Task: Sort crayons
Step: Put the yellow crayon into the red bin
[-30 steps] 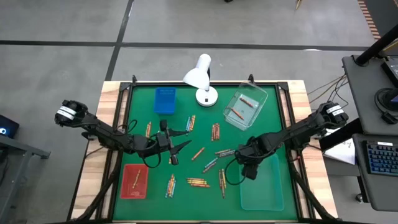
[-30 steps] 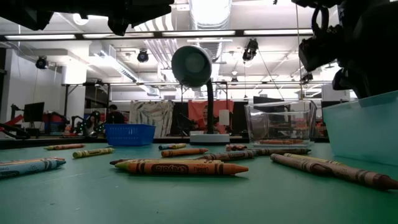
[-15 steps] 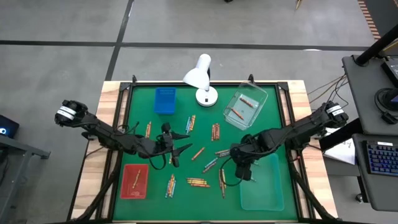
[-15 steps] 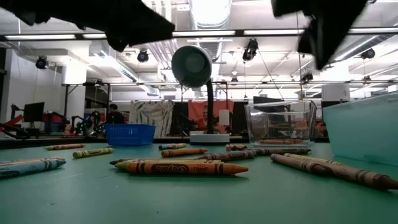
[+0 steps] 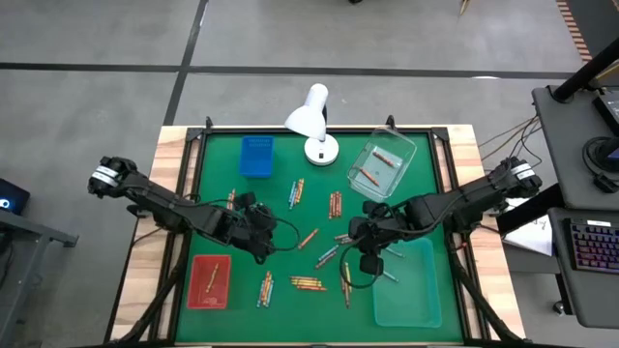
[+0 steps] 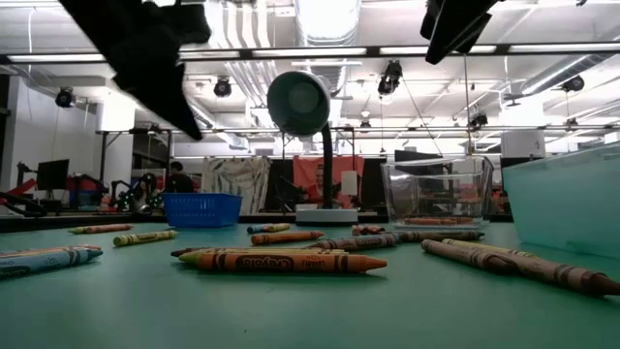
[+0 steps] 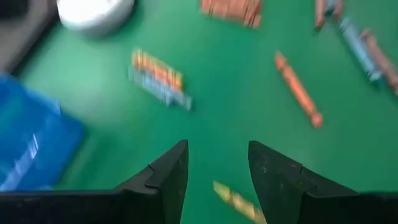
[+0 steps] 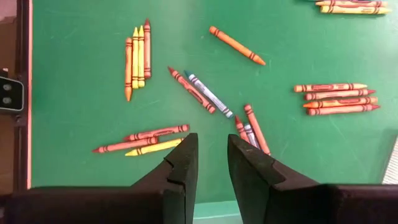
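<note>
Many crayons lie scattered on the green mat [image 5: 222, 174]: an orange one [image 5: 308, 238], a red-orange row [image 5: 335, 204], and others [image 5: 308, 282] near the front. My left gripper [image 5: 263, 240] hangs over the mat's left middle, tipped downward and open [image 7: 217, 168]. A yellow crayon [image 7: 235, 200] lies flat on the mat below its gap. My right gripper [image 5: 364, 253] is high over the mat's right middle, its fingers [image 8: 211, 155] a little apart with nothing between them. Red, blue and orange crayons [image 8: 200, 91] lie on the mat under it.
A red tray [image 5: 196, 293] with one crayon sits front left, a blue tray [image 5: 256, 155] back left. A pale clear tray [image 5: 411, 290] sits front right, a clear box [image 5: 382, 169] with crayons back right. A white desk lamp [image 5: 314, 121] stands at the back.
My right gripper has risen from beside the pale tray and gone a little toward the table's left. My left gripper has come lower, shifted a little and tipped from nearly level to pointing down at the mat.
</note>
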### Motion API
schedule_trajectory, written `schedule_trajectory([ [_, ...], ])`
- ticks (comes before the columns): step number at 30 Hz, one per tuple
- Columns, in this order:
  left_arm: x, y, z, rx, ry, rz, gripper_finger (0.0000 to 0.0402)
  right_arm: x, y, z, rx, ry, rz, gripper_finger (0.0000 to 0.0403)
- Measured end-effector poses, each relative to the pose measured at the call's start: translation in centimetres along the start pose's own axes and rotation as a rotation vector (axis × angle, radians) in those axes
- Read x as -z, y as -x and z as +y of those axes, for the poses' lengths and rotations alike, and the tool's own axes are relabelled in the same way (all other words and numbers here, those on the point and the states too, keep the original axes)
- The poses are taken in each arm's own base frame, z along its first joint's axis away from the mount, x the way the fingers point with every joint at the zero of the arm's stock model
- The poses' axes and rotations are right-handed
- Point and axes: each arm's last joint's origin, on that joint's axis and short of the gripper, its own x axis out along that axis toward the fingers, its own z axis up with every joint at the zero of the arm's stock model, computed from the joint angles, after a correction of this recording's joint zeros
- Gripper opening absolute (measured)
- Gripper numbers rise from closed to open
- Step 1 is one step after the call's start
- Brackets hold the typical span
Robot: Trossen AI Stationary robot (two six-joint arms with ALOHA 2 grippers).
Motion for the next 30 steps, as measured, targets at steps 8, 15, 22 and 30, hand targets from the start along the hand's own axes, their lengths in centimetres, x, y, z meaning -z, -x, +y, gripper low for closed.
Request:
schedule_trajectory([
  [8, 1.1, -0.3, -0.3, 0.101, 0.279, 0.211, 0.0150, 0.0, -0.1, 0.0, 0.011, -0.001, -0.004, 0.0080],
  [15, 1.7, -1.5, -1.2, 0.078, 0.385, 0.267, 0.0150, 0.0, -0.1, 0.0, 0.011, 0.016, -0.005, 0.0086],
  [22, 2.3, -2.9, -1.8, 0.033, 0.385, 0.305, 0.0150, 0.0, -0.1, 0.0, 0.011, 0.026, -0.006, 0.0078],
  [30, 3.3, -5.0, -2.8, -0.023, 0.365, 0.337, 0.0150, 0.0, -0.1, 0.0, 0.011, 0.033, -0.005, 0.0079],
])
